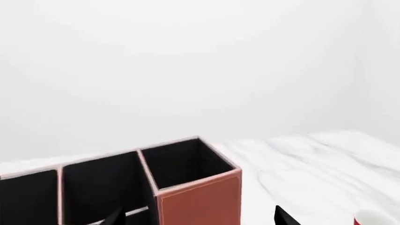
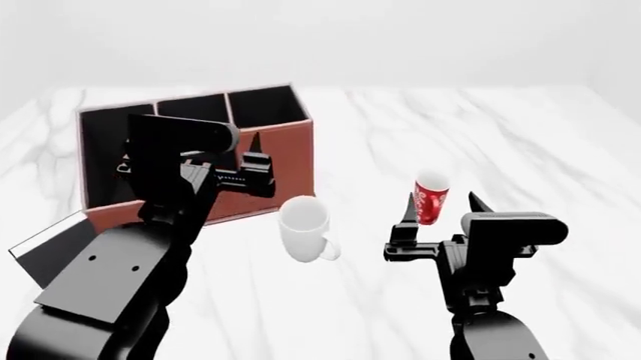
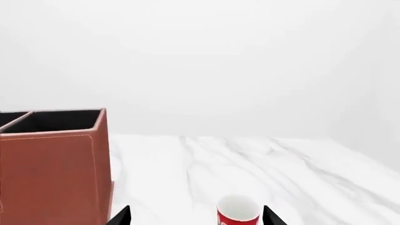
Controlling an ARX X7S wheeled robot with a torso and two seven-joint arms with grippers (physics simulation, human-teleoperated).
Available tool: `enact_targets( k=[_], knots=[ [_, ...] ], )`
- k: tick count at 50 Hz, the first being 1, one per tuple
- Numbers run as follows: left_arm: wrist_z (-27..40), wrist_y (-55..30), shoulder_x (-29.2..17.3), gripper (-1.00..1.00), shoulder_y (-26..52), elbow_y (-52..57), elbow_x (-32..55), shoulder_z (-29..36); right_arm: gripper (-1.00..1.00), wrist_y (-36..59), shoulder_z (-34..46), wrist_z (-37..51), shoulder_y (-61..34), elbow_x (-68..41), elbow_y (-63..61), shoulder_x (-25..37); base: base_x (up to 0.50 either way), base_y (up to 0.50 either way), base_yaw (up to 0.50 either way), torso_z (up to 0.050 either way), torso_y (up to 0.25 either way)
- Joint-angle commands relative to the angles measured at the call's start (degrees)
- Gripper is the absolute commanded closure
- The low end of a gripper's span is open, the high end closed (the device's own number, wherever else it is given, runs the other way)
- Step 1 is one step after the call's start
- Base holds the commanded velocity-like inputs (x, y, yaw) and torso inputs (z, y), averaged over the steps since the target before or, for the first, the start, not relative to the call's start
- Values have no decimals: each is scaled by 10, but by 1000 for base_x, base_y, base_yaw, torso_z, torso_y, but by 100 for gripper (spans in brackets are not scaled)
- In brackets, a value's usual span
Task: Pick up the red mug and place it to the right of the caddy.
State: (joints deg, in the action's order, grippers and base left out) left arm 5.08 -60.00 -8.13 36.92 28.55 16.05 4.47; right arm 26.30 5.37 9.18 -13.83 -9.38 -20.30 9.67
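Now red mug (image 2: 431, 199) upright between right hand (image 2: 440, 206) fingers — spread apart, not touching.

Two glossy black arms, boxy wrists, pointed black claw fingers (image 2: 409, 208).

two mugs (image 2: 431, 197) (image 2: 303, 227), one caddy (image 2: 281, 142), one book (image 2: 45, 251)

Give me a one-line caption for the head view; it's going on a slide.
Open right gripper flanks the upright red mug on the marble table, right of the caddy.
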Motion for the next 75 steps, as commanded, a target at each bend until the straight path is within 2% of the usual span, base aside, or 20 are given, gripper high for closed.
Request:
enact_targets(
  k=[1,32,42,48,54,59,64,75],
  knots=[
    [2,3,-3,-100,6,-6,4,2,-100,-6,1,2,-1,-6,-2,4,500,0,0,0,0],
    [8,17,-13,-100,1,-12,17,0,-100,-23,13,10,-3,-14,16,7,500,0,0,0,1],
    [11,20,-15,-100,-1,-13,20,3,-100,-40,12,27,13,-2,9,12,0,0,0,0,1],
    [13,18,-17,-100,0,-11,23,1,-100,-137,-21,16,119,-17,-26,35,0,0,0,0,0],
    [15,26,-17,-100,-3,-12,25,1,-100,-149,-43,9,215,-34,-70,59,0,0,0,0,0],
    [16,30,-17,-100,-5,-15,26,3,-100,-225,-54,-1,296,-25,-49,65,0,0,0,0,0],
    [17,34,-18,-100,-2,-18,27,3,-100,-260,-69,13,337,-7,-45,65,0,0,0,0,0],
    [23,31,-20,-100,-2,-14,30,7,-100,-291,-70,15,363,3,-20,64,0,0,0,0,0]
  ],
)
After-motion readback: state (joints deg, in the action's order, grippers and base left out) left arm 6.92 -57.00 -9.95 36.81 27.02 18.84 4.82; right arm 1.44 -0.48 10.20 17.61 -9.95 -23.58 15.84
